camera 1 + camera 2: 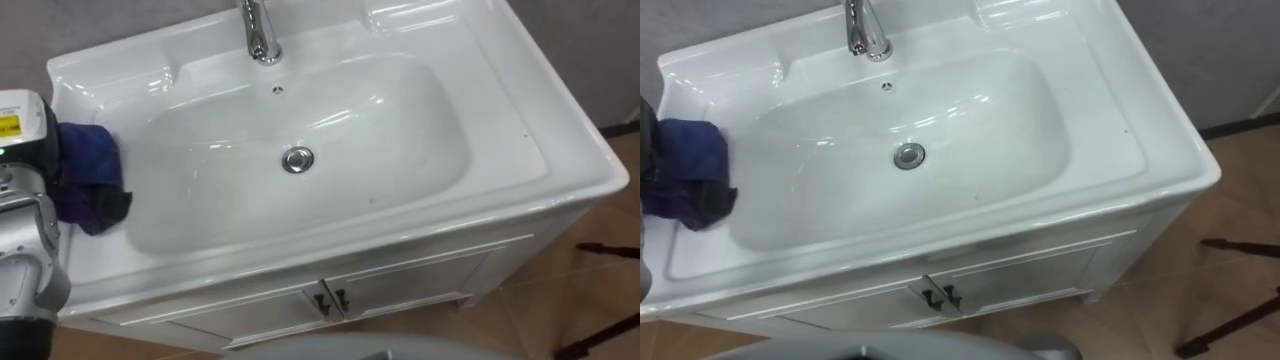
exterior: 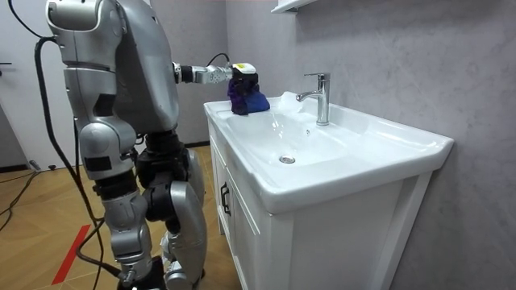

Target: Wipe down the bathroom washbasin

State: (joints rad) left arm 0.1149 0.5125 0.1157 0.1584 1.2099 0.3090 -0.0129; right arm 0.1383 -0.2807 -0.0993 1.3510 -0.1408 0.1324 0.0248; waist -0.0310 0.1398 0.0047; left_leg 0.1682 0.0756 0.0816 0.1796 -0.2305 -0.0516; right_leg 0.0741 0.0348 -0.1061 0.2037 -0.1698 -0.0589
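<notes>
A white basin sits on a white cabinet, with a chrome tap at its back rim and a round metal drain in the bowl. A bunched dark blue cloth lies on the basin's left rim, at the edge of the bowl. My left hand comes in from the left, its dark fingers curled into the cloth. In the room view I stand upright at the cabinet's front with that arm stretched out, the hand on top of the cloth.
Two cabinet doors with dark handles are below the basin's front edge. Dark stand legs lie on the wooden floor to the right. A grey wall is behind the tap, with a shelf corner above.
</notes>
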